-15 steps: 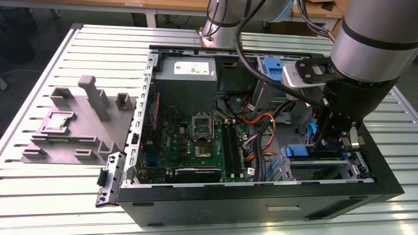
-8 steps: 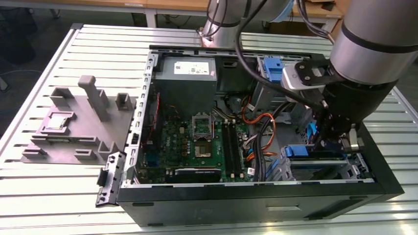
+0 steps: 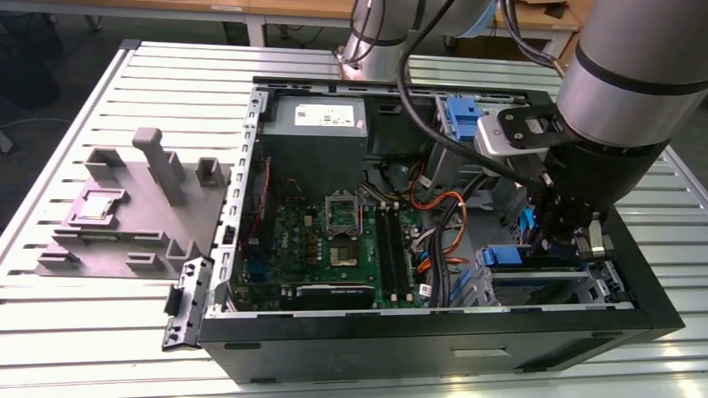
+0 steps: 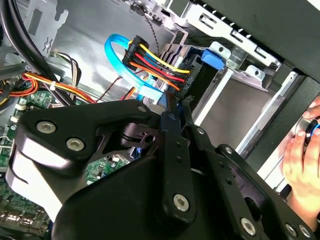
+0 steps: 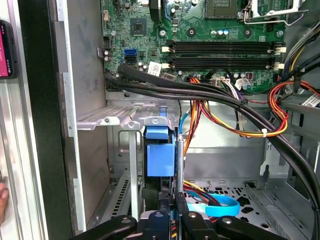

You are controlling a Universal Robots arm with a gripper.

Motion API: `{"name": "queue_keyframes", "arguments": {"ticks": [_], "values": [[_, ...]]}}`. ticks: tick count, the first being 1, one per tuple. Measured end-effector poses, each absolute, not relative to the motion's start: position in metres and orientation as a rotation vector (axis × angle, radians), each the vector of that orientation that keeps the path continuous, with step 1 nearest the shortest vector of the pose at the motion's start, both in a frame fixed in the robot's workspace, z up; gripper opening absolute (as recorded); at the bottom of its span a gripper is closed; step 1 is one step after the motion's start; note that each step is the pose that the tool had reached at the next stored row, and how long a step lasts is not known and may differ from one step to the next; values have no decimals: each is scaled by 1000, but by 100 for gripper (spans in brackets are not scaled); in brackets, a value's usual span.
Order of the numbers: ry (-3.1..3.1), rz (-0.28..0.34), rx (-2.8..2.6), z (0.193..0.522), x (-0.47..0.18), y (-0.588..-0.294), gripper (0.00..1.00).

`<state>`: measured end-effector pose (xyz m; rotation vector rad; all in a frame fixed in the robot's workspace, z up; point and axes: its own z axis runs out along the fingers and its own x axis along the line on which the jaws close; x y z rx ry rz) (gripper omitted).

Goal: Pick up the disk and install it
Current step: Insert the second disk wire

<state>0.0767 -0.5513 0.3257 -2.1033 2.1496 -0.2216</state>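
Observation:
The disk (image 5: 160, 157) stands edge-on in the metal drive cage (image 5: 120, 117) at the corner of the open computer case (image 3: 443, 327). Its bright blue bracket faces me. In the exterior view the blue bracket (image 3: 503, 255) sits low in the case on the exterior view's right. My gripper (image 3: 559, 240) reaches down into that cage. In both wrist views the black fingers (image 4: 167, 150) lie close together on the disk's blue-framed edge, so my gripper (image 5: 172, 200) is shut on it. Coloured power wires (image 4: 155, 60) and a blue flat cable (image 4: 115, 50) run close to the disk (image 4: 202, 80).
Thick black cables (image 5: 200, 95) and orange-red wire bundles (image 5: 280, 115) cross just above the cage. The motherboard (image 3: 332, 232) fills part of the case floor. A person's hand (image 4: 300, 155) is out beyond the case rim. A grey fixture (image 3: 122, 207) stands on the table at the exterior view's left.

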Motion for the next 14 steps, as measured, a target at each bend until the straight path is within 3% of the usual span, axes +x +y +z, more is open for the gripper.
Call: {"name": "queue_keyframes", "arguments": {"ticks": [5, 6, 14], "values": [[2149, -221, -2103, 326, 77, -551, 17], [2149, -221, -2103, 326, 77, -551, 24], [2151, -219, -2105, 344, 77, -551, 24]]}}
